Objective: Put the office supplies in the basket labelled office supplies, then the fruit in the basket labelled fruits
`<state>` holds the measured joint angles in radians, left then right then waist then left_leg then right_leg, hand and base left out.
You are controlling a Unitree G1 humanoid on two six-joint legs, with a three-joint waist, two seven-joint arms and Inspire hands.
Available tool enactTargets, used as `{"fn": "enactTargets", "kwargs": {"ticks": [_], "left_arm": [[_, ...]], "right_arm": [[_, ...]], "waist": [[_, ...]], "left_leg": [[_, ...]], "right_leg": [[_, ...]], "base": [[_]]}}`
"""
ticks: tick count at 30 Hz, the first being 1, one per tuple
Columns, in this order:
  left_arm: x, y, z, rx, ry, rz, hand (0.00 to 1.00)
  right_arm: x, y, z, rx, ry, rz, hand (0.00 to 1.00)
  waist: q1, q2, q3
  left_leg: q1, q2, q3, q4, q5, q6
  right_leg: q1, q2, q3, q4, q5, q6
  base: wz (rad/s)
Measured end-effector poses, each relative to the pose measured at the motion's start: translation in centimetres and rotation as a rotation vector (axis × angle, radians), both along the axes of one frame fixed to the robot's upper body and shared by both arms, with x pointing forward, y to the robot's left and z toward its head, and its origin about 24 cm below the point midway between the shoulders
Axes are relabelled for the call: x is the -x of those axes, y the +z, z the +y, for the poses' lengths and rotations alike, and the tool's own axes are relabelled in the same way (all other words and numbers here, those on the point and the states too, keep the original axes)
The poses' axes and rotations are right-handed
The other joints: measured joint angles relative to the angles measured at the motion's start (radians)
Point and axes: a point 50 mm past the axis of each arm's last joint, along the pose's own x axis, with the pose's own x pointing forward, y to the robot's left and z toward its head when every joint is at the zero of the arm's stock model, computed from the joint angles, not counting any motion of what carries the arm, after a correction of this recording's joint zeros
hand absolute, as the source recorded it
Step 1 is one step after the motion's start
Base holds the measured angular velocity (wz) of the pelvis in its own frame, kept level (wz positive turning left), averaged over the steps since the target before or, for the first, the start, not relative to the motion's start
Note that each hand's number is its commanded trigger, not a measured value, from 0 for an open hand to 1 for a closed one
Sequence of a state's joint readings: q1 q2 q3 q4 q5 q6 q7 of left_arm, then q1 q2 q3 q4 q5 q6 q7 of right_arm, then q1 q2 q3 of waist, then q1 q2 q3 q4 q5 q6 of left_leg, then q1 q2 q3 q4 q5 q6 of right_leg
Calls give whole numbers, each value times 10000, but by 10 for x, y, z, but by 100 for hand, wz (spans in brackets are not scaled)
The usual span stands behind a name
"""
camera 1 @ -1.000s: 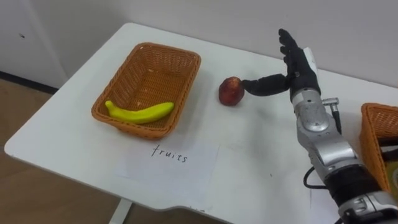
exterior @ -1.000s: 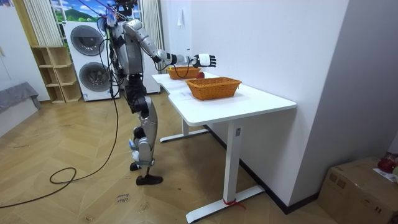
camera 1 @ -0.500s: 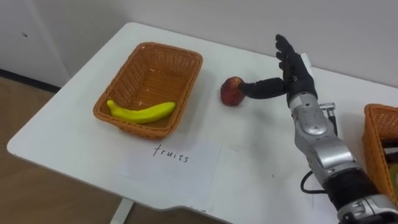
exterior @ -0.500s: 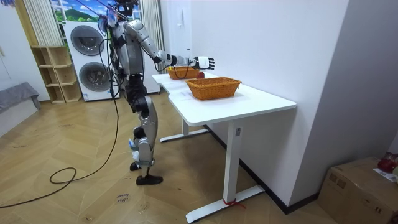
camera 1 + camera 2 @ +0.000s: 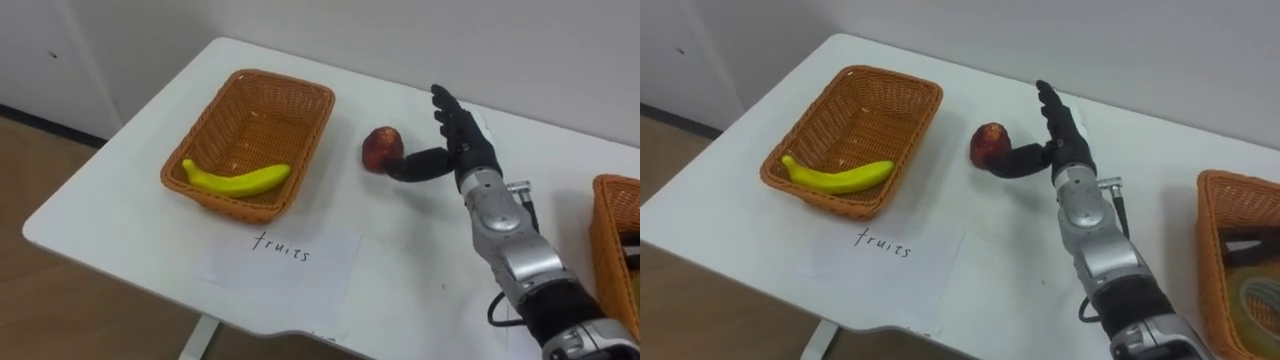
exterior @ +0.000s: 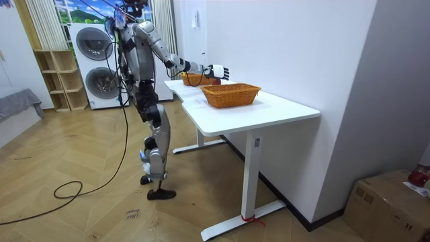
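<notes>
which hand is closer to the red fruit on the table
Right. The right hand sits just right of the red fruit, thumb held out in front of it, fingers straight. Where the left hand is cannot be told; nothing reaches the fruit from its left.

Yellow banana, orange wicker basket, red fruit.

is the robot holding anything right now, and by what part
Nothing is held. The right hand is open, fingers straight, with its thumb in front of the apple, which sits on the table.
</notes>
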<state>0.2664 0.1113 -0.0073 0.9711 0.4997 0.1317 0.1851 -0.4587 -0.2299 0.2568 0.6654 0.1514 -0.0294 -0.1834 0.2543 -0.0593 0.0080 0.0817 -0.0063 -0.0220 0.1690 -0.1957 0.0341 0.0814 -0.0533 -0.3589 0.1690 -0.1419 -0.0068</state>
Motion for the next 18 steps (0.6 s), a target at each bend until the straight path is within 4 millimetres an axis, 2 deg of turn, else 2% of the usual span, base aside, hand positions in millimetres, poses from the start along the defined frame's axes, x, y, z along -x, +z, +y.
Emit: {"fn": "enactTargets", "kwargs": {"ticks": [13, 18], "left_arm": [[3, 0, -1, 54, -145, 117, 0], [4, -1, -1, 198, -139, 219, 0]], "right_arm": [[2, -3, 9, 212, 371, 74, 0], [2, -4, 12, 541, 518, 58, 0]], "waist": [[49, -158, -19], [40, -150, -13]], "left_leg": [[-20, 1, 40, -13, 0, 1], [-5, 1, 46, 0, 3, 2]], "right_leg": [[-68, 11, 12, 4, 0, -1], [-74, -7, 9, 1, 0, -1]], "base": [[0], [0]]}}
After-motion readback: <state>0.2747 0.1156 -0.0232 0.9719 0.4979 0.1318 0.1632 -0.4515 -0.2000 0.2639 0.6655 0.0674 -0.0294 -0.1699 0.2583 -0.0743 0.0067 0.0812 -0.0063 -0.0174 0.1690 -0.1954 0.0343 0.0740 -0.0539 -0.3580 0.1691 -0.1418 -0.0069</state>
